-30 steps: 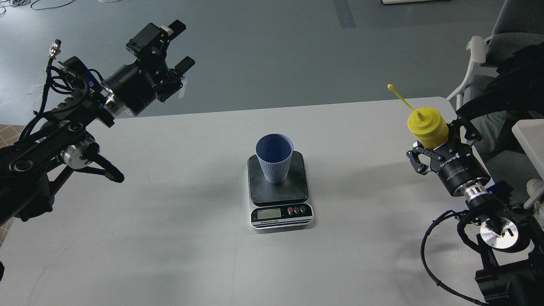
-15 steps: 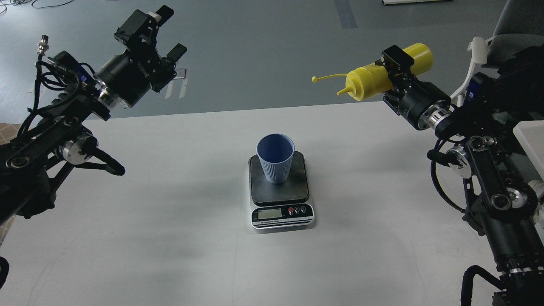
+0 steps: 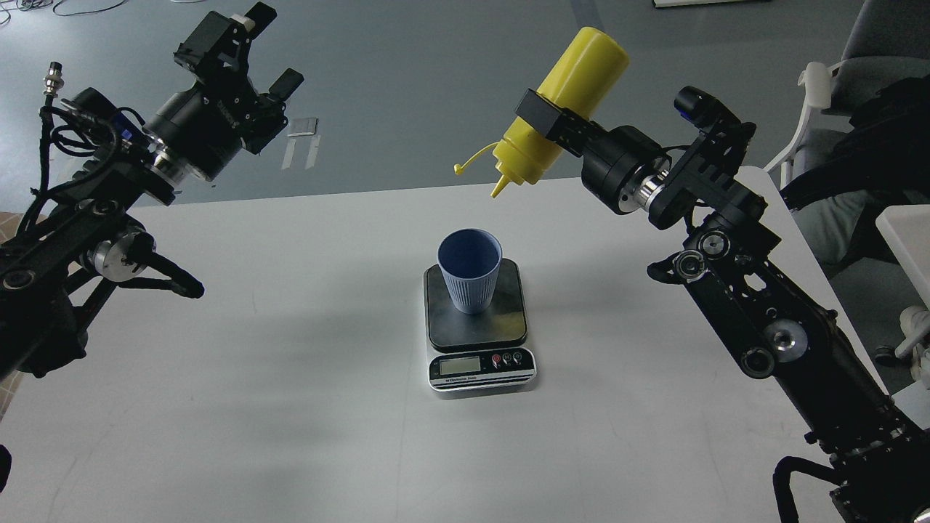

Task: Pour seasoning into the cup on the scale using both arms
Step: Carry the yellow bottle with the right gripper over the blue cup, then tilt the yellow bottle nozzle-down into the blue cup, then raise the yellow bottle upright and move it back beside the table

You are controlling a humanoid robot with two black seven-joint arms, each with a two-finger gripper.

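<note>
The blue-grey ribbed cup (image 3: 469, 270) stands upright on the dark platform of the scale (image 3: 477, 328), in the middle of the white table. My right gripper (image 3: 546, 120) is shut on the yellow seasoning bottle (image 3: 559, 103), held high and tipped with its nozzle (image 3: 500, 187) pointing down, above and just right of the cup's far rim. The tethered cap (image 3: 466, 161) hangs off to the left, so the nozzle is uncapped. My left gripper (image 3: 272, 47) is open and empty, raised at the far left, well away from the cup.
The white table (image 3: 290, 378) ends at its far edge around the level of the nozzle; grey floor lies beyond. A chair (image 3: 835, 87) and a white object (image 3: 904, 240) stand at the right edge. The scale's display strip (image 3: 481, 366) faces me.
My right arm has swung the bottle left toward the cup and tipped it from lying sideways to nozzle-down. My left gripper has drifted slightly up and left, still open.
</note>
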